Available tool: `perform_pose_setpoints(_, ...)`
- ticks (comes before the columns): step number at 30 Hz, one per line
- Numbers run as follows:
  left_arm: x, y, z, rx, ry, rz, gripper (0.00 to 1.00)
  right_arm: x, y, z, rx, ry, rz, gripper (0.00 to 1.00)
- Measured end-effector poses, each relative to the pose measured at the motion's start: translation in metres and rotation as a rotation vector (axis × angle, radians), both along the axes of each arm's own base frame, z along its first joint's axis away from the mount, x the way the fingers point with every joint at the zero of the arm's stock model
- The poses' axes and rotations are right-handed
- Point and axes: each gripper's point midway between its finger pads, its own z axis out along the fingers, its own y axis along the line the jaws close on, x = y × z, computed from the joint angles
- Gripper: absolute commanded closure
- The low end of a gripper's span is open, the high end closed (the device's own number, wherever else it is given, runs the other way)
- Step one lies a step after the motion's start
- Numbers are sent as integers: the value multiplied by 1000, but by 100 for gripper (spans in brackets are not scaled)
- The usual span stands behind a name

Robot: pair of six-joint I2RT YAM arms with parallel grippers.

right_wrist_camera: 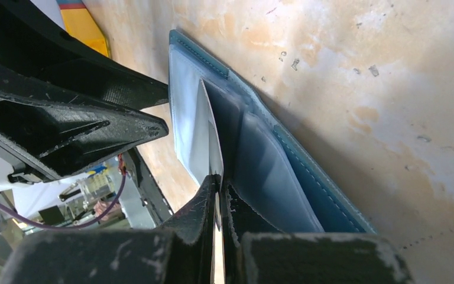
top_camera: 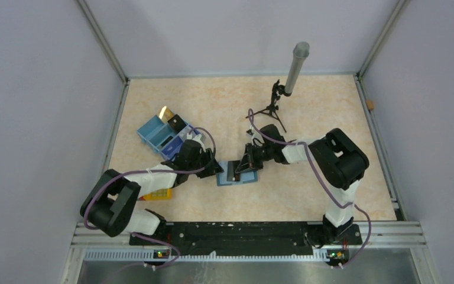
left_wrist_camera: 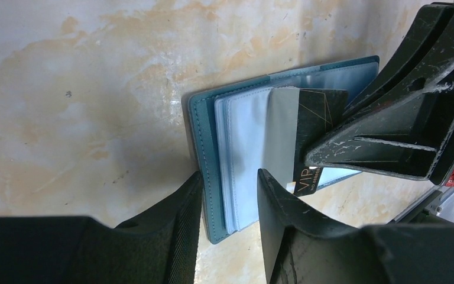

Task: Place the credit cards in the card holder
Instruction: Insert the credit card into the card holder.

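Observation:
The teal card holder point(top_camera: 236, 173) lies open on the table, its pale clear sleeves point(left_wrist_camera: 245, 142) facing up. My right gripper point(right_wrist_camera: 219, 183) is shut on a black credit card point(left_wrist_camera: 320, 112) with gold lines. The card's far end looks grey where it lies under a clear sleeve, and it stands nearly edge-on point(right_wrist_camera: 205, 133) in the right wrist view. My left gripper point(left_wrist_camera: 229, 192) stands partly open over the holder's left edge, one finger point(left_wrist_camera: 174, 228) beside the teal cover and the other on the sleeves. A gold card point(top_camera: 166, 112) and another black card point(top_camera: 178, 122) stand in a blue tray.
The blue partitioned tray point(top_camera: 155, 134) sits at the back left. A yellow block point(top_camera: 157, 194) lies beside the left arm. A small black tripod with a grey cylinder point(top_camera: 296, 66) stands at the back. Grey walls close in three sides.

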Motion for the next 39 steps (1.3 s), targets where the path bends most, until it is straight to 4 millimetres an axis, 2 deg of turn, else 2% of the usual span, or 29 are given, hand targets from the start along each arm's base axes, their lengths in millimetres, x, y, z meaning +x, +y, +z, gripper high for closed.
perform_pose_setpoints(4, 0, 0, 0, 1, 0, 0, 60, -1, 2, -1, -9, 9, 5, 97)
perform_pose_setpoints(15, -1, -1, -1, 8, -3, -2, 61, 4, 3, 5, -120, -53, 3, 61)
perform_pose_setpoints(20, -2, -1, -1, 10, -5, -2, 61, 11, -9, 13, -216, -125, -19, 52)
perform_pose_setpoints(25, -3, 0, -1, 9, -9, -6, 59, 15, -21, 21, -294, -194, -35, 49)
perform_pose_setpoints(30, -4, -2, 0, -1, -9, -14, 59, 16, -25, 21, -331, -242, -24, 47)
perform_pose_setpoints(39, -4, -14, 0, -67, 8, -25, 63, 11, -20, 20, -337, -279, 17, 54)
